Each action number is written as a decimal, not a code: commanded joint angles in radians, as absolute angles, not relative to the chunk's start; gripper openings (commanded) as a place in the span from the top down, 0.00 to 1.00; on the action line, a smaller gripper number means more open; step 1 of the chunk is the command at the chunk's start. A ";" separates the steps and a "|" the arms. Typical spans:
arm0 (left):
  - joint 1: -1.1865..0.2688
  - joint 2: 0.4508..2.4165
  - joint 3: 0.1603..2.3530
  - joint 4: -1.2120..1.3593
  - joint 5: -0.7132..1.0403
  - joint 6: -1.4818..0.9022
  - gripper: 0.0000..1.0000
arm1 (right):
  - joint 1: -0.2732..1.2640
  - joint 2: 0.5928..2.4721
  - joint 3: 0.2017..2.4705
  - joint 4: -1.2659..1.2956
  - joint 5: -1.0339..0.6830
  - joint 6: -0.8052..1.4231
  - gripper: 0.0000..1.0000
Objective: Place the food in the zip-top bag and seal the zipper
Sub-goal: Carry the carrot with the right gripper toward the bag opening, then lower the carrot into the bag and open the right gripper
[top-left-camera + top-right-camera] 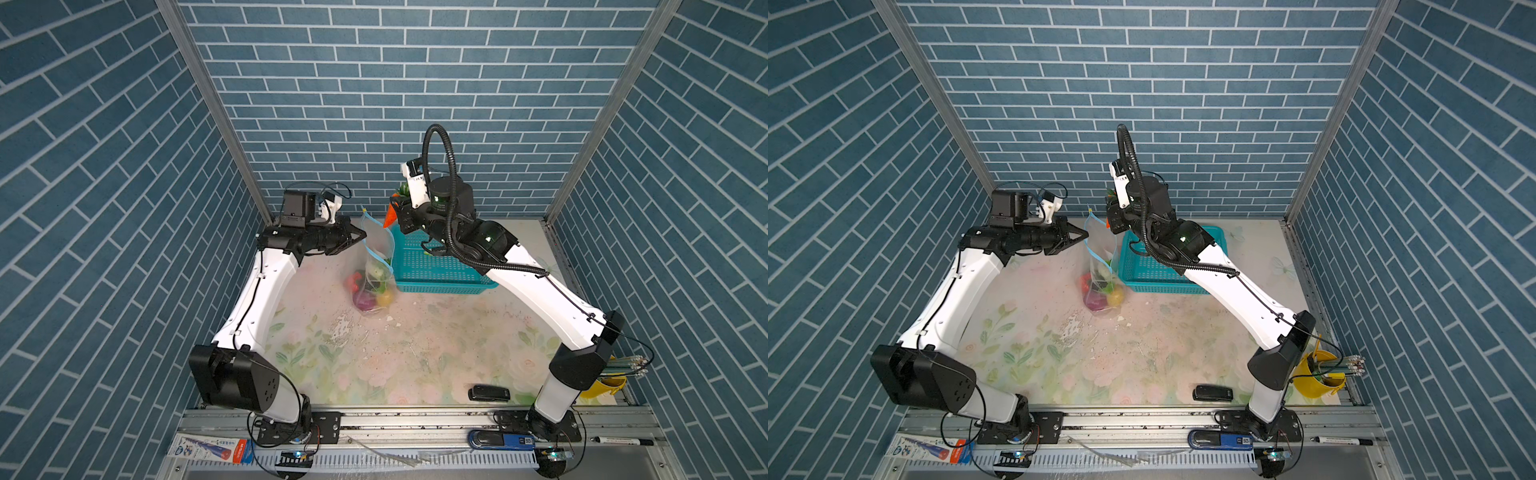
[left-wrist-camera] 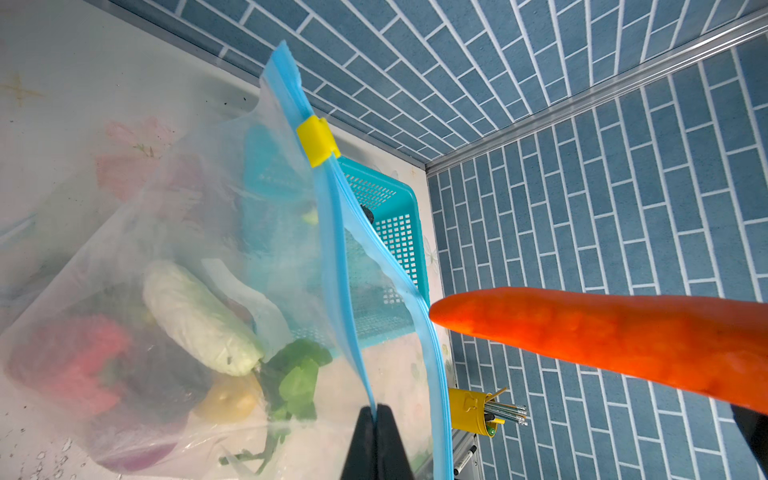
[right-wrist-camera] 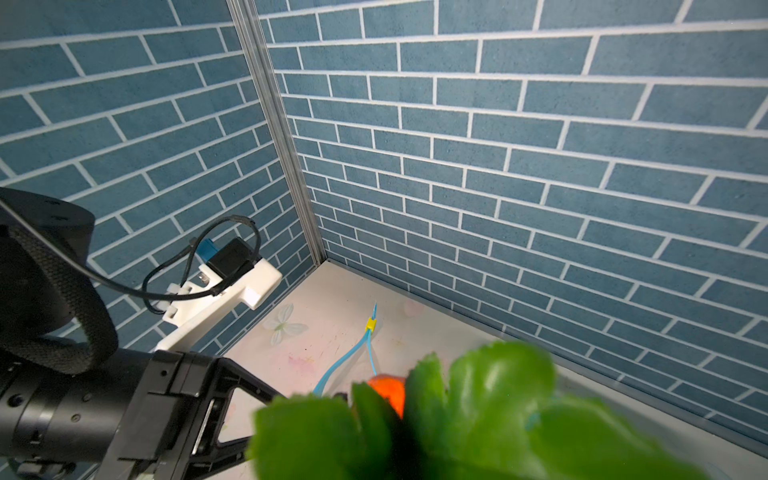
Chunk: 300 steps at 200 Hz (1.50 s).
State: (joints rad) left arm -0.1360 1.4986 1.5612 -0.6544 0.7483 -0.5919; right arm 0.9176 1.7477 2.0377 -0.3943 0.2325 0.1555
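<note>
left claw (image 1: 364,237) clamped shut on the zipper (image 2: 332,249), pinching one lip of the blue strip; left wrist view shows its tips (image 2: 376,419) closed on the edge. bag (image 1: 376,253) hangs upright from that grip, with its bottom slumped on the surface (image 1: 415,353). mouth is open: the two blue lips spread apart below the slider (image 2: 318,141), which sits near the top end of the strip.

right claw (image 1: 398,208) grips the carrot (image 1: 390,218) up near its leafy end, orange tip pointing down toward the bag. in the left wrist view the carrot (image 2: 602,332) tip is just beside the free lip of the mouth, outside the bag. can't tell if it touches the plastic. right wrist view is blocked at the bottom by the carrot's green leaves (image 3: 478,407), with the zipper (image 3: 332,370) and slider (image 3: 370,324) visible past them.

already in the bag, piled at the bottom: red piece (image 2: 70,365), white piece (image 2: 195,316), greens (image 2: 297,374), potato (image 2: 226,401), onion (image 1: 365,300). there's also something dark under the white piece, too blurred through the plastic to call.

teal basket (image 1: 436,274) is on the surface just beside the bag on the right arm's side, partly under that arm.
</note>
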 commanded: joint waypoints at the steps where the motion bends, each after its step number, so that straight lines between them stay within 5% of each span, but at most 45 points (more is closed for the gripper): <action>1: -0.136 1.497 1.581 -0.649 0.750 -0.589 1.00 | 0.937 1.696 2.068 -0.357 0.228 0.108 0.65; 300: -0.138 1.454 1.557 -0.646 0.744 -0.591 1.00 | 0.936 1.960 2.038 -0.473 0.113 0.220 0.65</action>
State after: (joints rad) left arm -0.1364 1.4864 1.5608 -0.6540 0.7383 -0.5949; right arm 0.9409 1.9320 2.0357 -0.4454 0.1226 0.2054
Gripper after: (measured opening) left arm 0.044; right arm 0.354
